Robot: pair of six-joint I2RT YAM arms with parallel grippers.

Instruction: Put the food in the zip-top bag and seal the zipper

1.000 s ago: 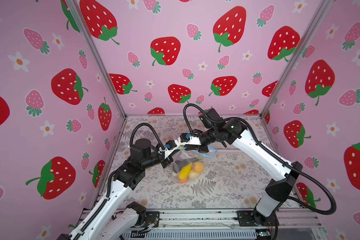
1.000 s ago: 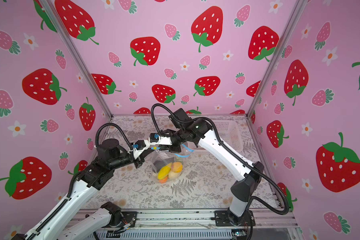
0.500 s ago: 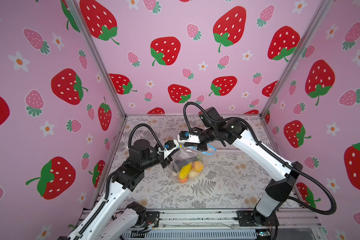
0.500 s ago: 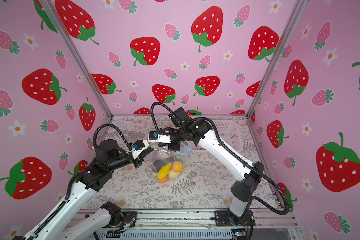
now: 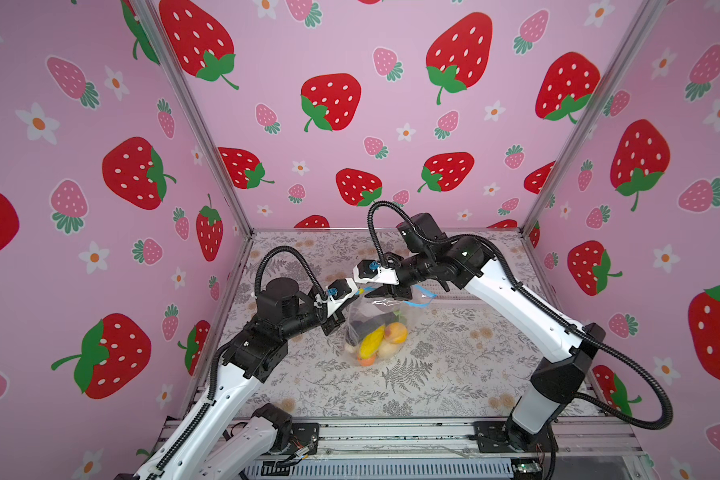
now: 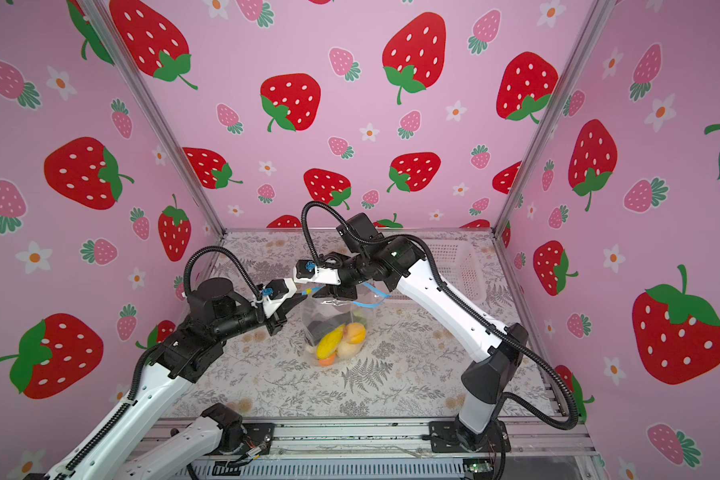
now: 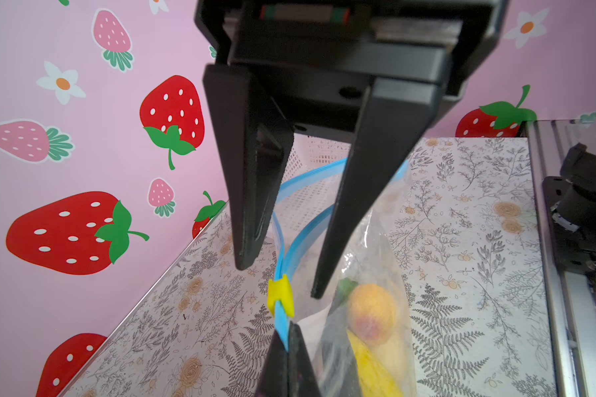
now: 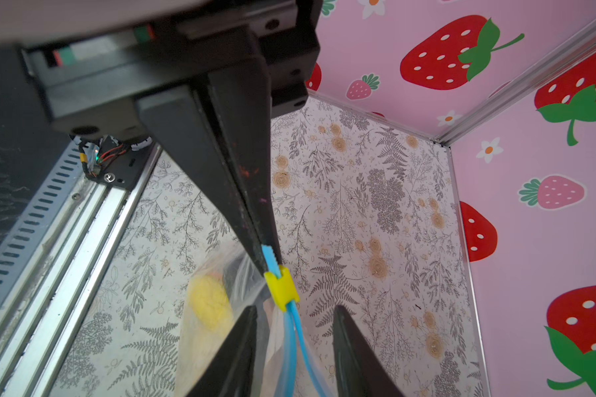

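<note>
The left gripper [image 7: 287,326] is pressed together on the end of the zipper [image 7: 278,240], right beside the yellow slider [image 7: 280,295]; the right gripper [image 7: 278,279] has its jaws spread, one on each side of the blue strip, touching neither the strip nor the slider; past the slider the two strips part, leaving the mouth open; in both top views the zip-top bag [image 5: 373,313] hangs between the grippers above the middle of the table [image 5: 454,374]; the food [image 5: 381,338] lies bunched in the bag's bottom, which reaches the tabletop; a white basket [image 6: 454,266] sits far right.
</note>
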